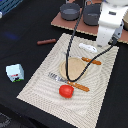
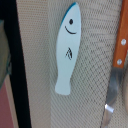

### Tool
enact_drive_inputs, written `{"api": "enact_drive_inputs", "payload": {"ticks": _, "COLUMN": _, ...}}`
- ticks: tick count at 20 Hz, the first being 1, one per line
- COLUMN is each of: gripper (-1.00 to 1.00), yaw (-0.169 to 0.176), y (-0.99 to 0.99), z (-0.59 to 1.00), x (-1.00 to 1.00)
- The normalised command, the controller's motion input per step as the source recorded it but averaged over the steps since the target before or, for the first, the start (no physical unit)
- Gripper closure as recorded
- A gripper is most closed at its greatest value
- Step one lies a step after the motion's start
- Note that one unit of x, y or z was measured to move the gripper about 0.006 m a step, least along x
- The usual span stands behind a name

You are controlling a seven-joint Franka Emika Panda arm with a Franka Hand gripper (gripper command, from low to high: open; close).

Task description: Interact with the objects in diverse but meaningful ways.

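- The white fish-shaped piece [image 2: 66, 50], with a blue tip and printed face, lies flat on the woven placemat [image 1: 40, 80].
- A wooden-handled knife [image 2: 118, 55] lies just beside it.
- Pincer state: cannot tell.

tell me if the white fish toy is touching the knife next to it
Apart. The wrist view shows a strip of bare placemat between the white fish toy and the wooden-handled knife along their whole visible length.

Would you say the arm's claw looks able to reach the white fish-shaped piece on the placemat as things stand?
Probably yes. The white fish piece lies flat on the placemat, nothing on top of it, with the arm directly above it. The knife lies alongside it but apart. The claw itself is visible.
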Motion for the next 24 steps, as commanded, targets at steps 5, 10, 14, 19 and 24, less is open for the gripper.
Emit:
{"api": "enact_drive_inputs", "payload": {"ticks": 5, "gripper": -1.0, "yaw": -0.082, "y": 0.27, "z": -0.15, "x": -0.38}}
{"api": "enact_drive_inputs", "payload": {"ticks": 10, "gripper": -1.0, "yaw": -0.06, "y": 0.43, "z": -0.01, "x": -0.61}}
{"api": "enact_drive_inputs", "payload": {"ticks": 14, "gripper": -1.0, "yaw": -0.013, "y": 0.49, "z": -0.05, "x": -0.62}}
{"api": "enact_drive_inputs", "payload": {"ticks": 19, "gripper": -1.0, "yaw": -0.004, "y": 0.4, "z": -0.2, "x": -0.62}}
{"api": "enact_drive_inputs", "payload": {"ticks": 24, "gripper": -1.0, "yaw": 0.0, "y": 0.25, "z": -0.34, "x": -0.52}}
